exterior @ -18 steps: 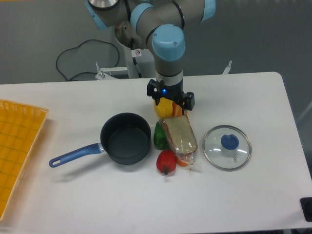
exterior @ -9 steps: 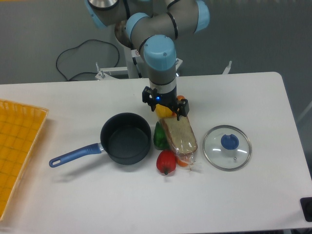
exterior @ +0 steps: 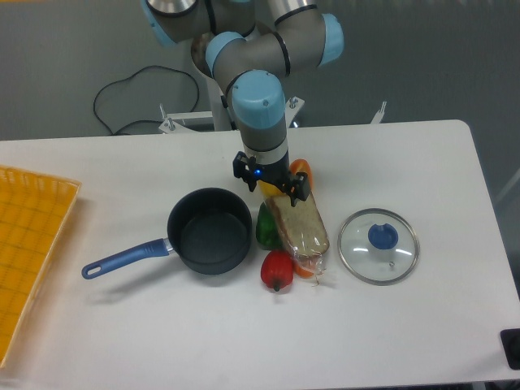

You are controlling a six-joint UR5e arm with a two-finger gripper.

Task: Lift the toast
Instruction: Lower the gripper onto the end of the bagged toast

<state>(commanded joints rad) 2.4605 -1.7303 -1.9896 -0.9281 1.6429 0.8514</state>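
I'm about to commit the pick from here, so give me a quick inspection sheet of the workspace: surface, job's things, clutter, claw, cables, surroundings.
Surface: white table, no spills seen.
Job's things: toast in clear wrap, lying flat at centre, leaning over the vegetables beside it.
Clutter: dark pot with blue handle to the left of the toast; green pepper and red pepper against the toast; orange pepper behind it; glass lid with blue knob to the right; yellow tray at the left edge.
Claw: claw low at the toast's far end; fingers wide open.
Cables: black cable looped on the floor behind the table.
Surroundings: grey floor, arm base behind the table.
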